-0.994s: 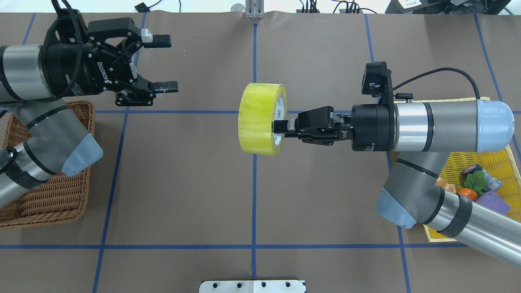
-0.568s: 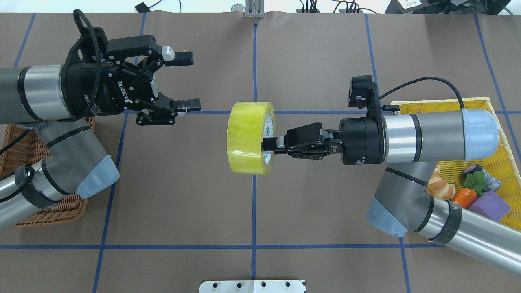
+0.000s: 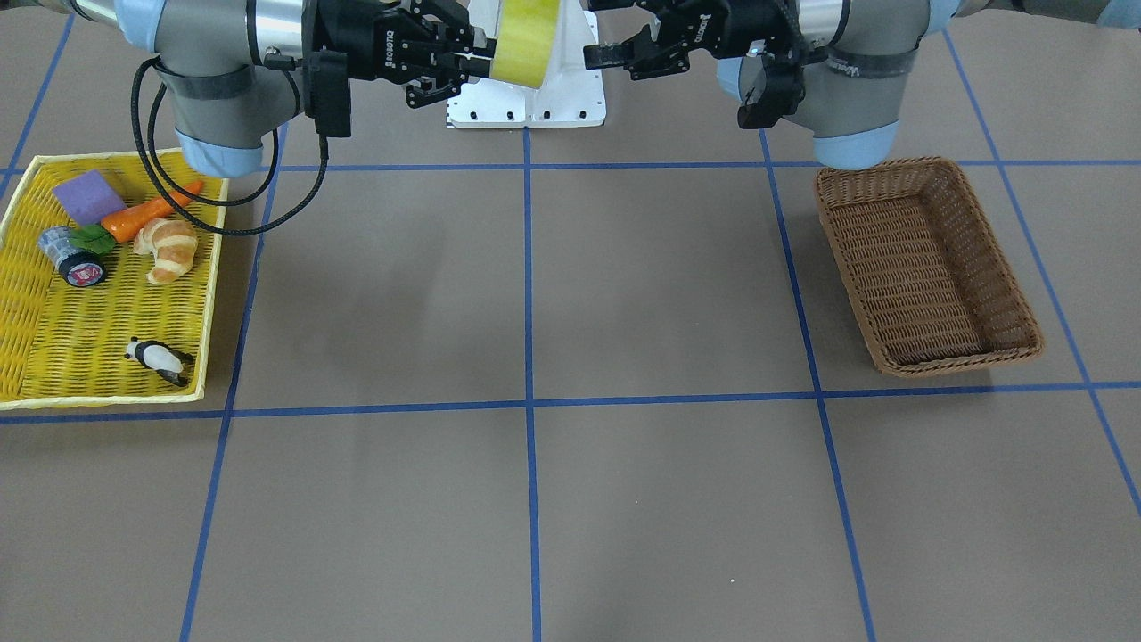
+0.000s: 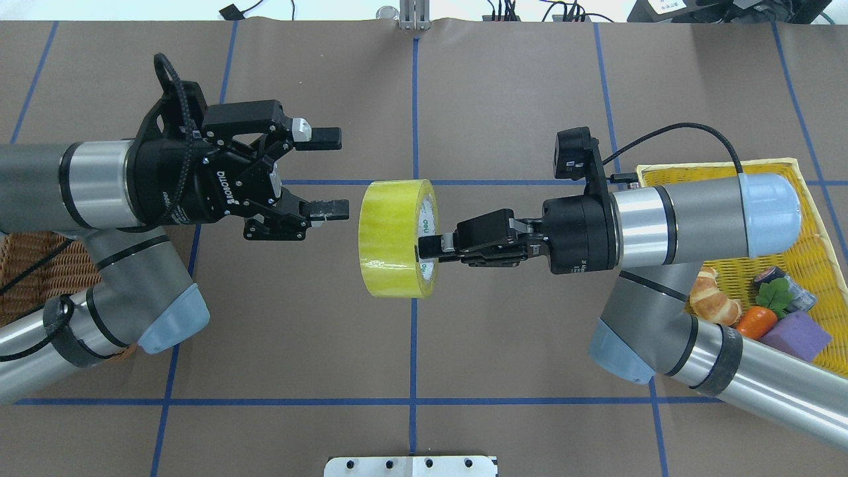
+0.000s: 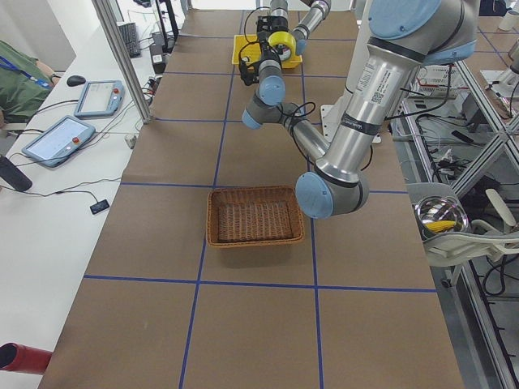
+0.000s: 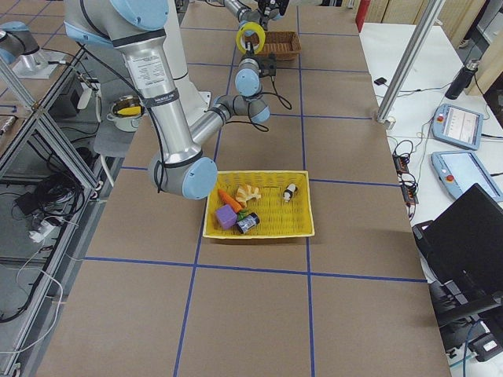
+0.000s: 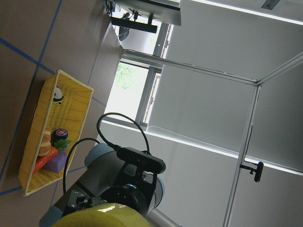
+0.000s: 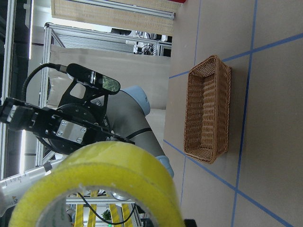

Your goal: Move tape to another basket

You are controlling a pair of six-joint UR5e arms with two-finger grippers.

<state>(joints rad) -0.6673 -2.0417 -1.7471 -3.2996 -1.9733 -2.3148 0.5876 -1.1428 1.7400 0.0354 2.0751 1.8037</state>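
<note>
At the table's 8 o'clock edge the deep dark-brown woven wicker basket [image 4: 26,265] lies mostly hidden under the left arm. The left gripper [image 4: 334,173], jaws spread wide and empty, hovers at 9 o'clock of the wide translucent yellow-green tape roll [image 4: 391,238], which hangs on edge in the air over the table's centre. The right gripper [image 4: 429,246] is clamped on the roll's wall from 3 o'clock, one finger inside the core. A clean hand-over probably means sliding the left fingers astride the roll's far wall, closing firmly, and only then loosening the right. The flat yellow mesh tray [image 4: 801,252] sits at 3 o'clock.
</note>
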